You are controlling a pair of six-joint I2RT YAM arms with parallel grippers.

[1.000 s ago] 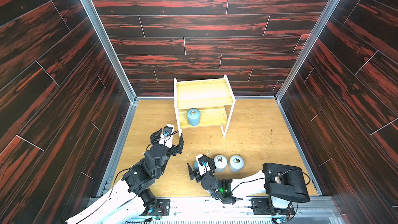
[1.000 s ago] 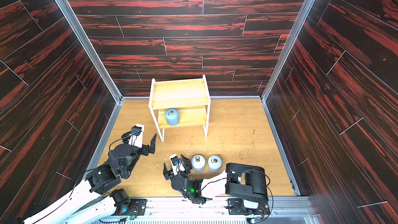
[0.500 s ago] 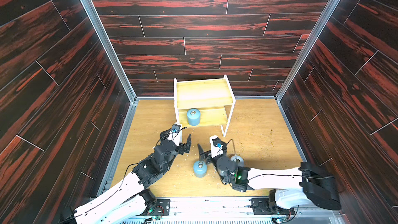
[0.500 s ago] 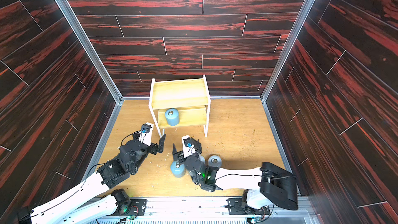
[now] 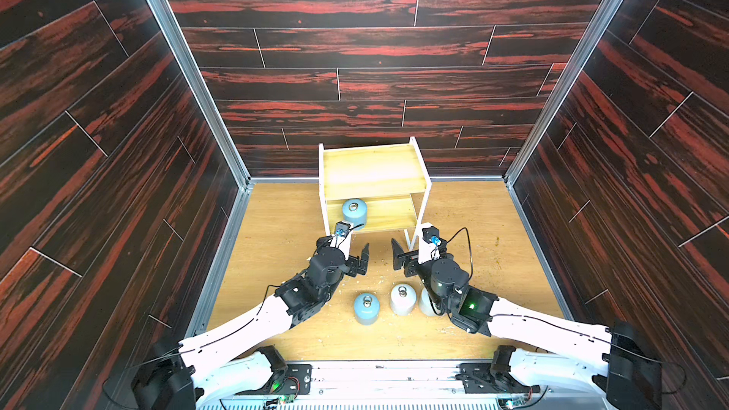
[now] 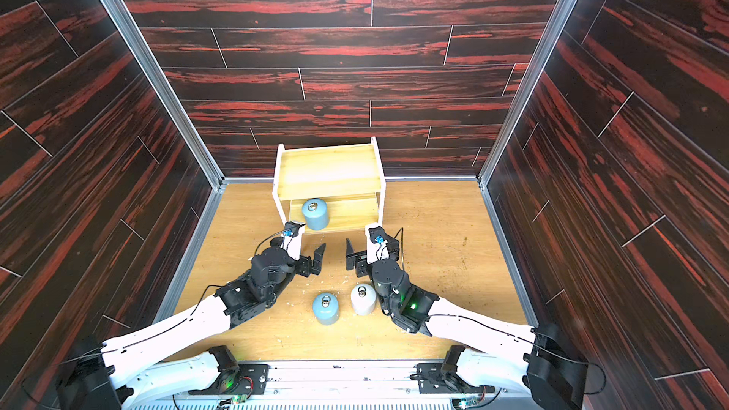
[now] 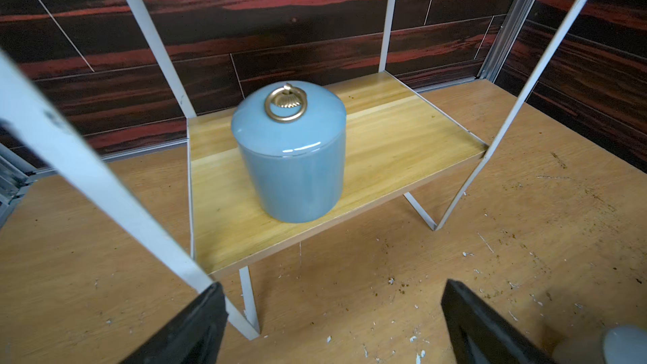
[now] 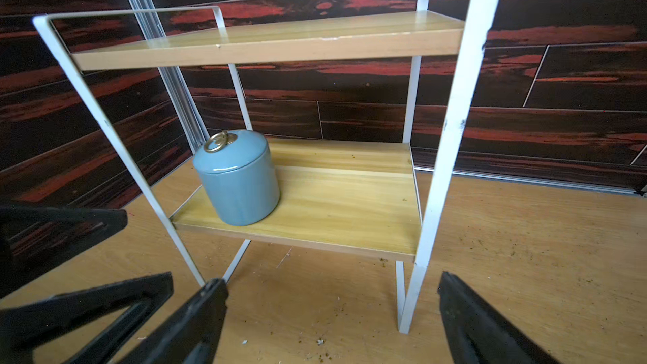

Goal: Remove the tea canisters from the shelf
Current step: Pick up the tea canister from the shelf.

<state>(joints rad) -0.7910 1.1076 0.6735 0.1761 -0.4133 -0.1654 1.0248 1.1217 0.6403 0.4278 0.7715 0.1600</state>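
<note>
The shelf (image 5: 374,175) (image 6: 329,171) stands at the back of the floor, and one light blue tea canister (image 5: 354,212) (image 6: 315,213) (image 7: 290,155) (image 8: 238,180) sits upright on the left of its lower board. On the floor in front stand a blue canister (image 5: 367,308) (image 6: 326,308), a white one (image 5: 403,298) (image 6: 363,298) and another white one (image 5: 425,303) half hidden by my right arm. My left gripper (image 5: 353,254) (image 6: 307,254) (image 7: 334,292) is open and empty, just before the shelf's left front leg. My right gripper (image 5: 410,252) (image 6: 361,252) (image 8: 332,285) is open and empty, before the right front leg.
Dark red wood-pattern walls (image 5: 118,191) close in on three sides. The shelf's thin white legs (image 8: 406,295) stand close ahead of both grippers. Crumbs and white flecks (image 7: 420,309) dot the wooden floor.
Both arms have reached forward to the shelf. My right gripper has left the blue canister standing on the floor and moved up and to the right of it.
</note>
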